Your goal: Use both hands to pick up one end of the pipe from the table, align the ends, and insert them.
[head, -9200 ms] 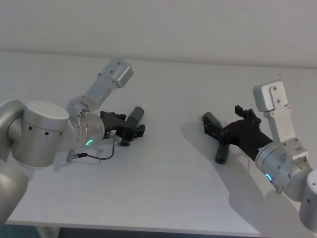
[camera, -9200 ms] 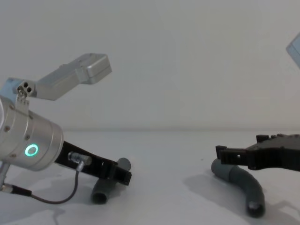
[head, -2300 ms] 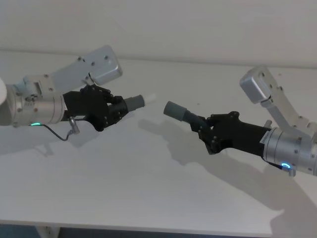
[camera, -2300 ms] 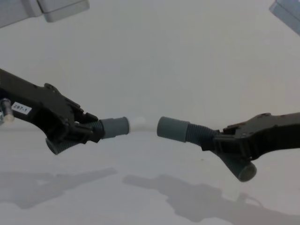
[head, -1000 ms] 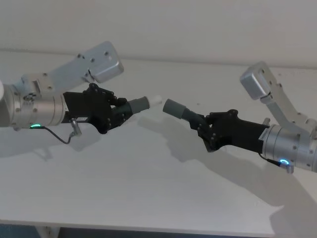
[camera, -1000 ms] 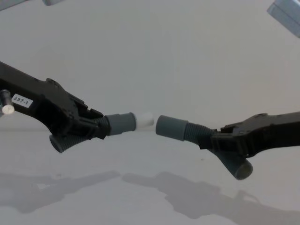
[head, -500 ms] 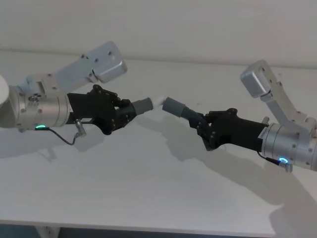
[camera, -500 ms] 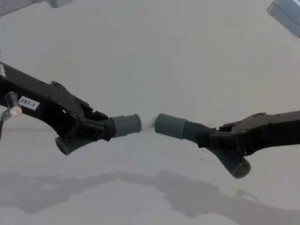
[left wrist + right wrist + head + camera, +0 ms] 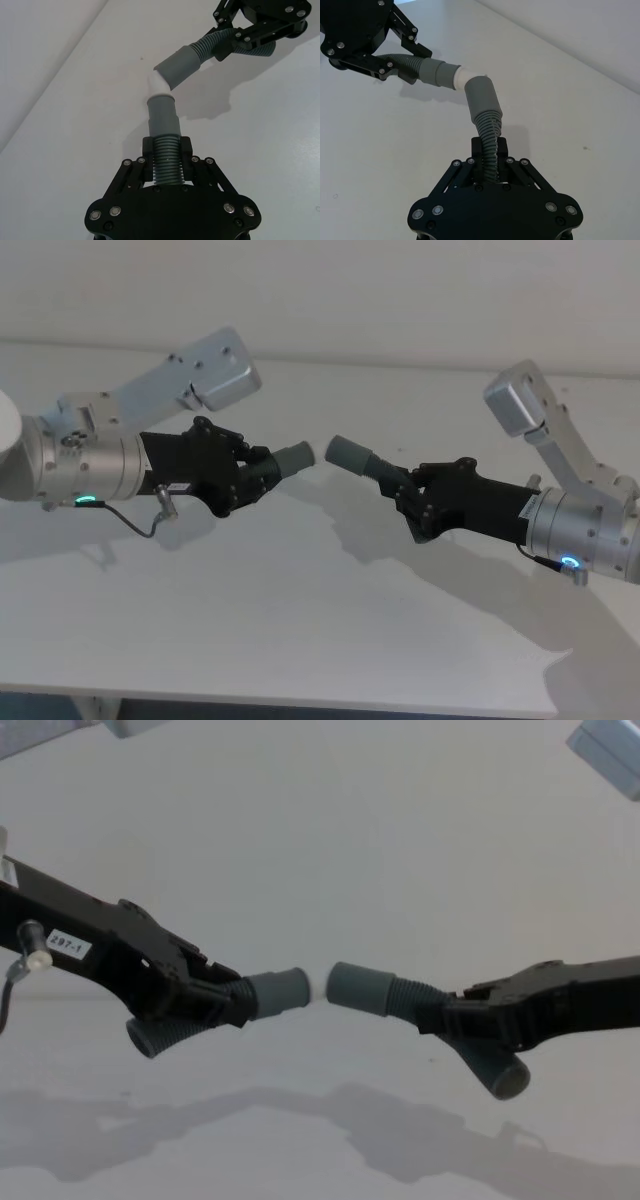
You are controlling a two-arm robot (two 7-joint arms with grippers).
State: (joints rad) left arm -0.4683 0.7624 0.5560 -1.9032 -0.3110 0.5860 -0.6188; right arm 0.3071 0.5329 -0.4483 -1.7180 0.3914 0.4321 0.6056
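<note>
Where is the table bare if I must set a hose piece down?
Bare table along the near edge below both arms and along the far edge. Crowded between left tool and right tool, holding the white-tipped hose piece and plain hose piece.

End of the white tip (image 9: 159, 85) hidden behind the other cuff (image 9: 179, 64); contact unclear.

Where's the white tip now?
Left wrist view: the white tip on the left gripper's hose piece sits against the mouth of the right gripper's cuff, midway between the grippers.
</note>
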